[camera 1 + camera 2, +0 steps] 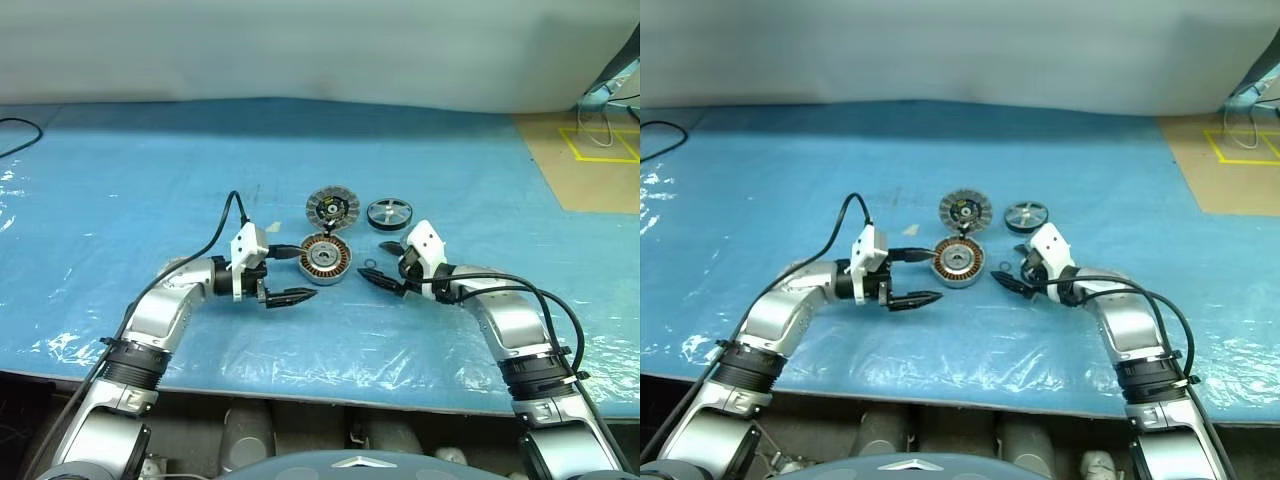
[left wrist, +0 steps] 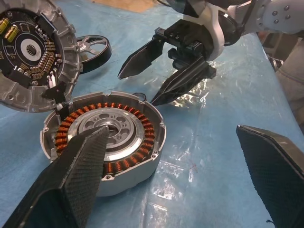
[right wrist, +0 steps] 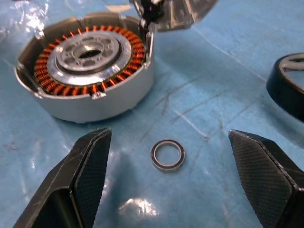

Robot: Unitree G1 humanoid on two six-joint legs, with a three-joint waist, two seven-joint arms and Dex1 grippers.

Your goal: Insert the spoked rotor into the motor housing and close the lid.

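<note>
Both grippers stood wide open and empty, left gripper flanking the motor housing as if to brace it, right gripper over a small ring; spoked rotor and lid lay beyond, unassembled.

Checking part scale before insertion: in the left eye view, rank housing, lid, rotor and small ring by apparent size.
1. Silver copper-wound motor housing and ribbed silver lid: alike, unranked.
2. Dark spoked metal rotor.
3. Small metal ring.
</note>
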